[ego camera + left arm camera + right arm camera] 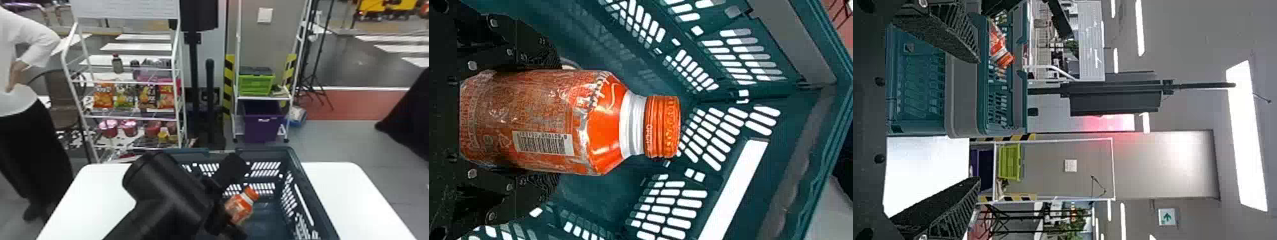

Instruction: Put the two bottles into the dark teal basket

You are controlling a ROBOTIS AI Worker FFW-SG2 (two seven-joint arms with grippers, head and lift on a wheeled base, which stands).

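In the head view my left gripper (223, 207) is over the dark teal basket (295, 159), holding an orange-capped bottle (239, 206) tilted with its cap toward the far right. The left wrist view has this bottle (544, 122) between the fingers of my left gripper (554, 122), shut on its body, with the walls of the basket (724, 175) around and beyond it. In the right wrist view my right gripper (978, 120) is open in front of the basket (915, 85), nothing between its fingers; the bottle (1000, 50) shows farther off. I cannot make out a second bottle inside the basket.
The basket stands on a white table (344, 188) that extends to both sides of it. Behind the table are a white rack (127, 83) with snack bags and cups, and a shelf with a green crate (255, 84) above a purple bin (260, 127).
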